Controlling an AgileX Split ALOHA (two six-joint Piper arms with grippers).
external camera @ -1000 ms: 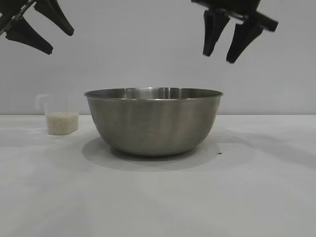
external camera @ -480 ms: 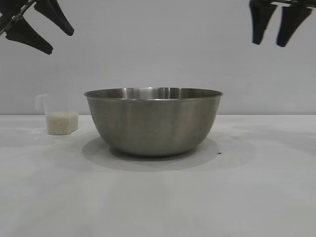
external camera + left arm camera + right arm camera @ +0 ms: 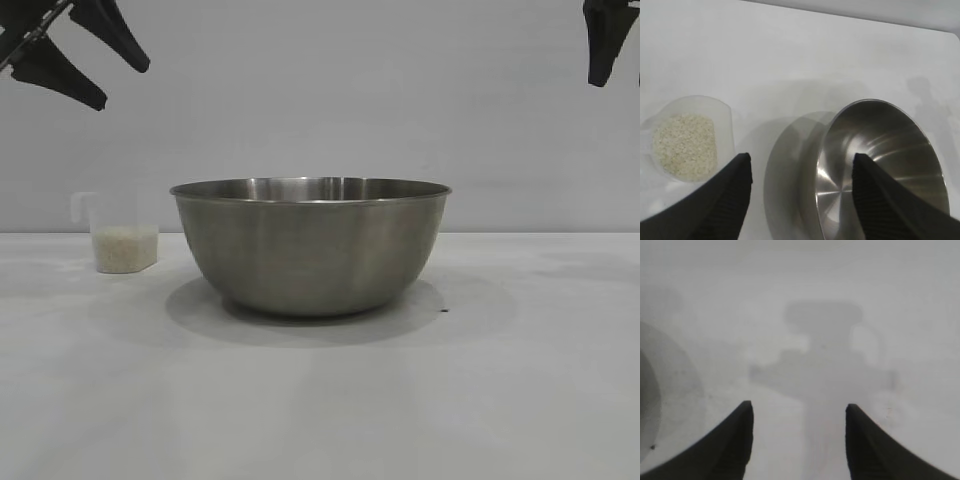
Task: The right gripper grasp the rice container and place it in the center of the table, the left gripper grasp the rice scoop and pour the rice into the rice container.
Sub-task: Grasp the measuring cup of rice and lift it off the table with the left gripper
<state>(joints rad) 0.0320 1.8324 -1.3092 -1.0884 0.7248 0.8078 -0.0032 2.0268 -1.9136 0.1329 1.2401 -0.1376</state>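
1 steel rice container (image 3: 310, 245) sits upright mid-surface (image 3: 320, 400), empty inside per left wrist view. 1 rice scoop (image 3: 122, 235) stands upright on the surface, beside the bowl on the left side in the exterior view, w/ a low layer of rice (image 3: 126, 247) in it. 2 hands, both in the air, neither holding anything: left hand (image 3: 85, 55) at top left above the scoop, fingers spread; right hand (image 3: 797, 440) at far top right, mostly out of the exterior view, fingers spread over bare surface. 1 tiny dark speck (image 3: 445, 309) just beside the bowl.
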